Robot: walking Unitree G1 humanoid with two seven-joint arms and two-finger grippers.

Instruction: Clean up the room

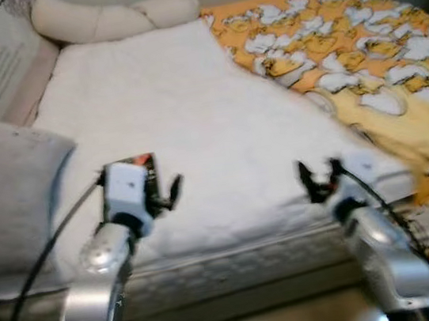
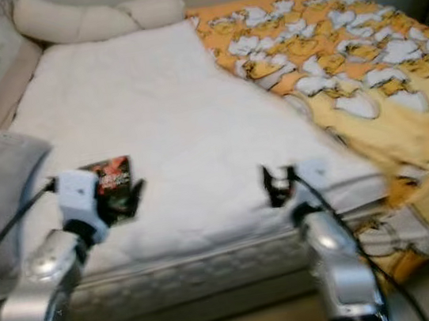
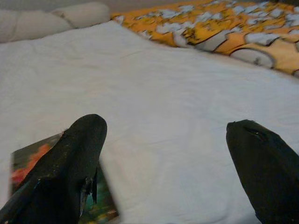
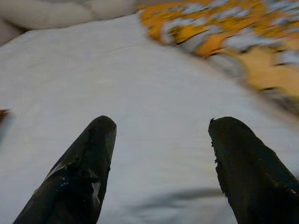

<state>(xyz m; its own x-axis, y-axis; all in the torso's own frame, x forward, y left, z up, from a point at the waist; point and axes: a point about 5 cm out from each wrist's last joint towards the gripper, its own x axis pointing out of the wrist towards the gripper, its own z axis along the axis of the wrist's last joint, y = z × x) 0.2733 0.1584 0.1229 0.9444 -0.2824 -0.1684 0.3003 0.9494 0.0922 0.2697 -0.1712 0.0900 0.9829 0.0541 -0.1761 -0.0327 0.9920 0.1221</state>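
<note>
Left gripper [image 3: 166,163] spread over white mattress [image 1: 194,131], beside dark book [image 2: 114,186], right gripper [image 4: 161,163] spread near bed edge

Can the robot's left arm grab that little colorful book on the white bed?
Probably yes. The book lies flat on the white bed, right by the left gripper, whose jaws are open. Nothing lies between them, though a flat book may be tricky to pinch.
</note>
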